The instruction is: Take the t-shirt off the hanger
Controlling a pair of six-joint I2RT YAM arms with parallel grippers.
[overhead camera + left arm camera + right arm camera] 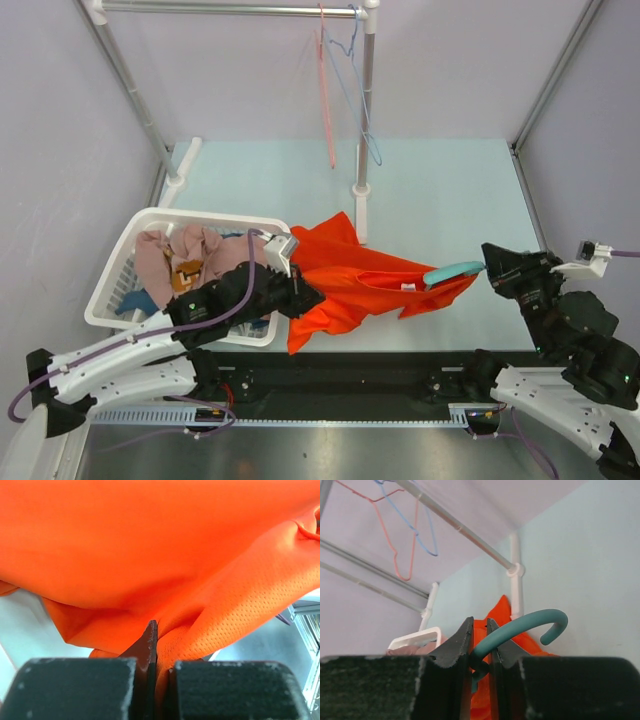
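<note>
An orange t-shirt (345, 280) is stretched between my two grippers above the table's near half. My left gripper (300, 293) is shut on its left side; the left wrist view shows the orange mesh cloth (200, 580) pinched between the jaws (156, 645). A teal hanger (455, 271) sticks out of the shirt's right end. My right gripper (490, 268) is shut on the hanger's hook (530, 622), which curves up to the right of the fingers (479, 645). The rest of the hanger is hidden inside the shirt.
A white laundry basket (140, 225) with several clothes stands at the left, close behind my left arm. A clothes rail (230, 9) on white posts (365, 120) stands at the back, with a pink hanger (327, 90) and a blue hanger (362, 100) on it.
</note>
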